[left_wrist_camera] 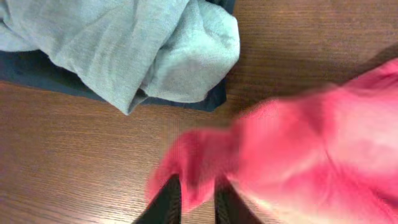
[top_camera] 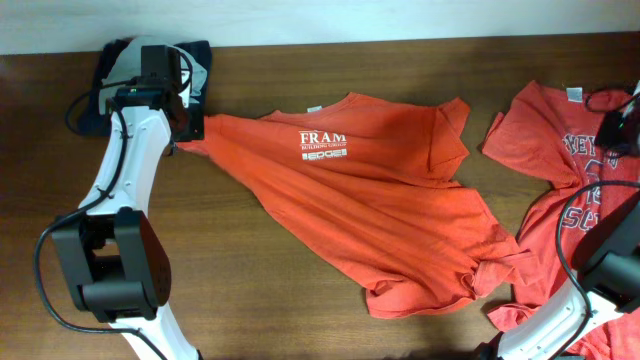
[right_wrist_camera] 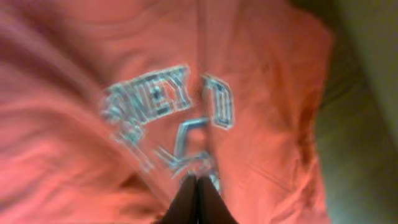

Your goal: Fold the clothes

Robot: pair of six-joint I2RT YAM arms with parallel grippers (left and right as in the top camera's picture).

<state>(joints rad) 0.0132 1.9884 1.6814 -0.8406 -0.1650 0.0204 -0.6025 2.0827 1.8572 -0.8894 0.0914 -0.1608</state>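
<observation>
White left arm (top_camera: 125,175) stretches forward, pincer (left_wrist_camera: 194,190) releasing T-shirt (top_camera: 390,200) sleeve.

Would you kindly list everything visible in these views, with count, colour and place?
middle T-shirt: one, orange-red with small white print, rumpled at the table's centre
right T-shirt: one, orange-red with large white lettering, at the table's right end
pale garment: one, light blue-grey, bunched on the navy garment, far left
navy garment: one, dark blue, under the pale garment
table: one, brown wood, beneath everything
left gripper: one, black, jaws slightly open, releasing the middle T-shirt's sleeve
right gripper: one, black, jaws shut over the right T-shirt's lettering
</observation>
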